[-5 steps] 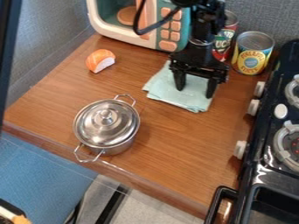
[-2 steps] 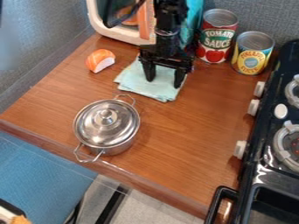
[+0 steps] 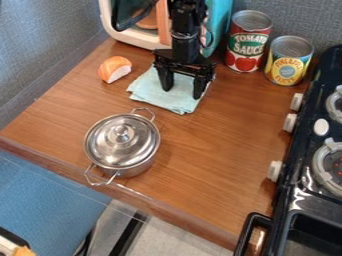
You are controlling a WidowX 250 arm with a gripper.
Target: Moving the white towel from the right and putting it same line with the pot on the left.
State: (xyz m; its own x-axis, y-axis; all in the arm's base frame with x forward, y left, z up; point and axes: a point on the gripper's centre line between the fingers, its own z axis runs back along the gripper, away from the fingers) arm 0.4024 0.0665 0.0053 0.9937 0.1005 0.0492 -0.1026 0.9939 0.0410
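Both the towel [image 3: 148, 94] and the gripper [image 3: 181, 93] have shifted left, now lying beyond the pot [image 3: 123, 142] and slightly to its right. We see the jaws spread apart, tips down at the towel. Beyond the pot are the toy sushi [image 3: 115, 69], close by the towel, and the microwave [image 3: 138, 40]; farther right of it stand two cans [image 3: 246, 47] and the stove [image 3: 304, 165]. We see the towel's long axis run crosswise to the pot's handle line.

The gripper [image 3: 182, 91] stands over the pale cloth [image 3: 153, 94], fingers spread apart.
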